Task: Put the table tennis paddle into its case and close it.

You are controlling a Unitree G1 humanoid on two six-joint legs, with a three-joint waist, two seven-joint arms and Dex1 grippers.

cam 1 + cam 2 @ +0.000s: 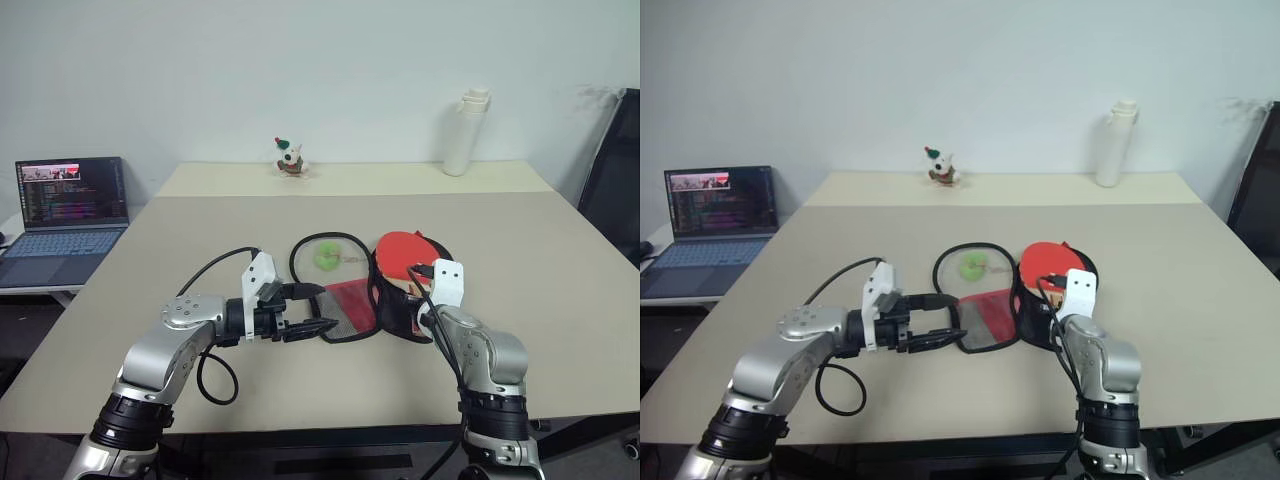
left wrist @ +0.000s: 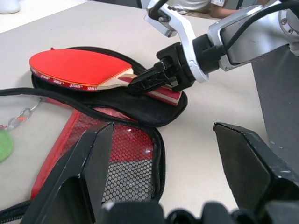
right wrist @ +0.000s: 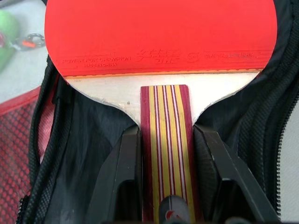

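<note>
A big tan worktop fills the middle of the frame. Behind it stands a plain white wall. At the far edge sit a small toy figure near the top middle and a tall white bottle toward the upper right. An open laptop glows at the left. A dark chair shows at the right edge.
</note>
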